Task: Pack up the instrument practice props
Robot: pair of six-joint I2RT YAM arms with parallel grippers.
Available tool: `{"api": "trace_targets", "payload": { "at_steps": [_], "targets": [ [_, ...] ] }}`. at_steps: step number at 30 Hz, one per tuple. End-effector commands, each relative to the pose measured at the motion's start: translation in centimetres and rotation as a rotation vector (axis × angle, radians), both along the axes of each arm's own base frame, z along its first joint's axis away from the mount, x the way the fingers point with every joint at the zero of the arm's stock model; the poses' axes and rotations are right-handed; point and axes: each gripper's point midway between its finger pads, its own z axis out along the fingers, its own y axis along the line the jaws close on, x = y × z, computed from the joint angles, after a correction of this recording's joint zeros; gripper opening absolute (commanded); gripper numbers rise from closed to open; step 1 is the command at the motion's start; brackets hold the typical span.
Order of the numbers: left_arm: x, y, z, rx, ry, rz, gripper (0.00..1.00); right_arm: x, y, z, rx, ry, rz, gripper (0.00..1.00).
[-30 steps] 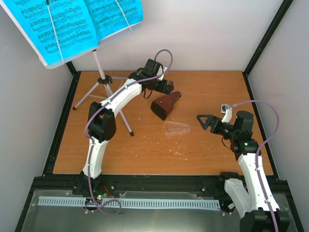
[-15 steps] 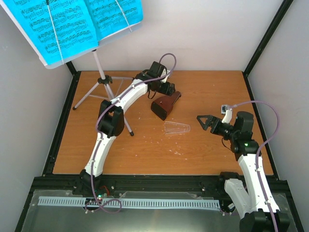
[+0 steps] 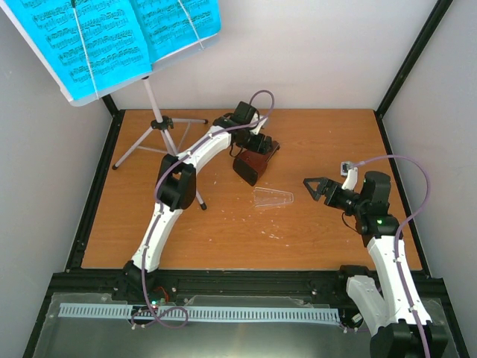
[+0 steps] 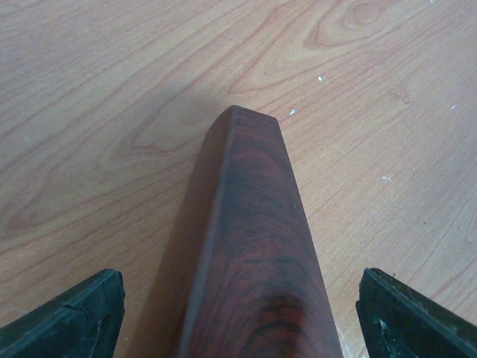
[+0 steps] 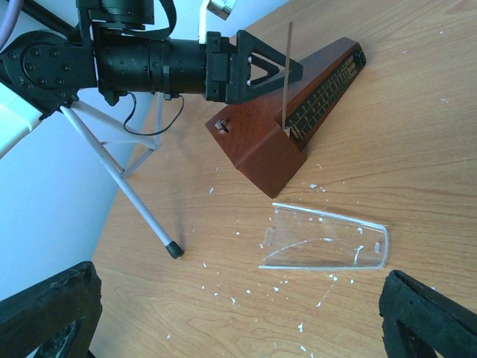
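Left fingers (image 4: 71,317) stand wide astride the metronome (image 4: 253,246), lying on its side on the table (image 3: 328,134); I have just lowered and slightly narrowed them, apparently without contact yet. Grasp is next. Right gripper (image 3: 314,188) gapes near the loose cover (image 5: 328,239).

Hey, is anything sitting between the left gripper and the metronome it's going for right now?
Nothing visible. The left gripper is open, its fingers either side of the narrow end of the brown metronome, gaps showing. The clear cover lies apart on the table, toward the right gripper.
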Motion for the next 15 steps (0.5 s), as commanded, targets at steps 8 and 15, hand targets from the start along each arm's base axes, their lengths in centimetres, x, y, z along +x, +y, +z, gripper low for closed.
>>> {"api": "trace_targets", "payload": {
  "at_steps": [8, 15],
  "targets": [
    [-2.0, -2.8, -1.3, 0.068, -0.065, -0.154, 0.88, -0.4, 0.1, -0.5, 0.011, 0.005, 0.001, 1.00],
    [-3.4, -2.1, -2.3, 0.164, -0.082, -0.176, 0.87, -0.9, 0.1, -0.7, 0.017, 0.007, -0.005, 1.00]
  ]
}}
